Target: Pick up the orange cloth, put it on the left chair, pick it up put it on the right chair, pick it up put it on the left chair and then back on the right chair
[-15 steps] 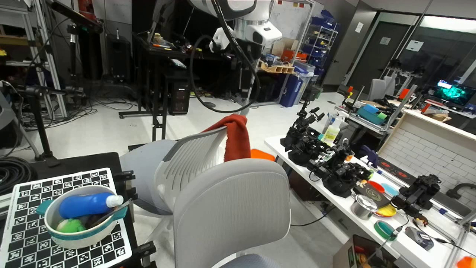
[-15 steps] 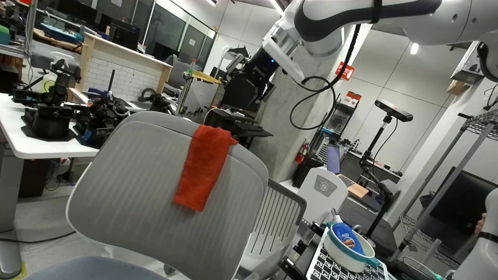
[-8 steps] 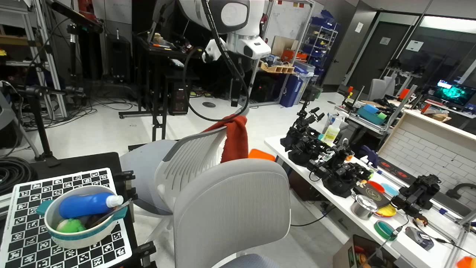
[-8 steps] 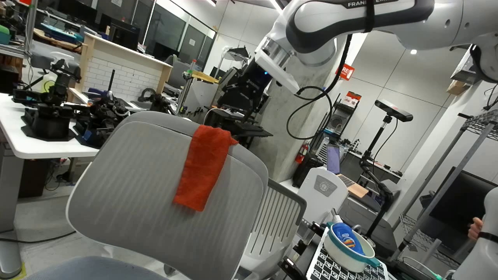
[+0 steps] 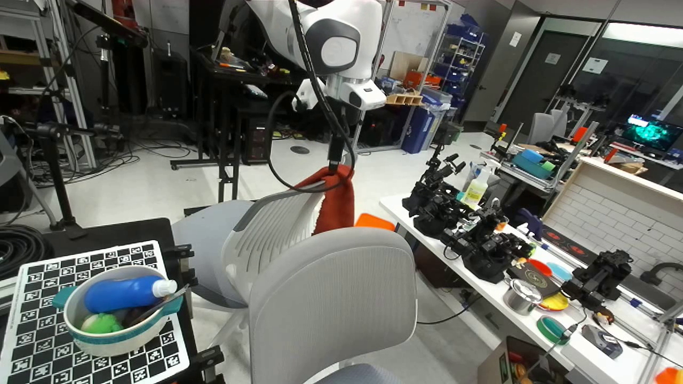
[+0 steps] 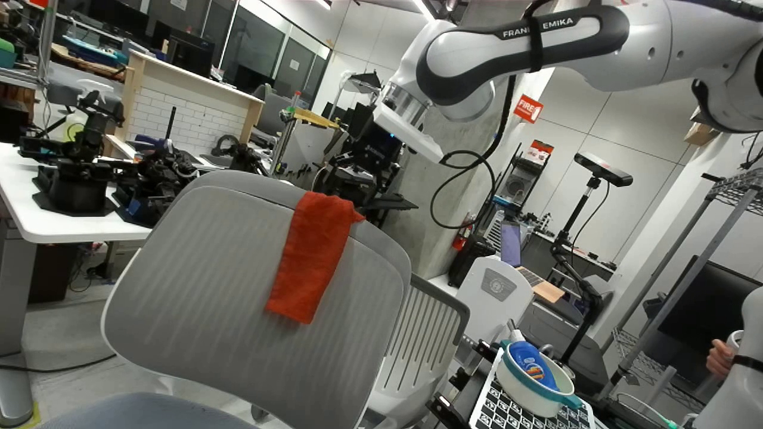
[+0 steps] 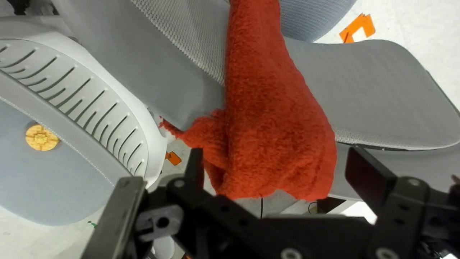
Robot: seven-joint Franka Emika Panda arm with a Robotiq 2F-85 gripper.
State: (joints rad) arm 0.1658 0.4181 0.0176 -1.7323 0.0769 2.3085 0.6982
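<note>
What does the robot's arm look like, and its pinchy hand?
The arm is rounded and white with dark trim. White letters reading FRAN and EMIKA sit either side of a black strap. A black cable loops beside it. The gripper is mostly black, with two blocky fingers and some grey parts; a tiny blue light shines on its body.

two grey chairs stand on pale floor.
</note>
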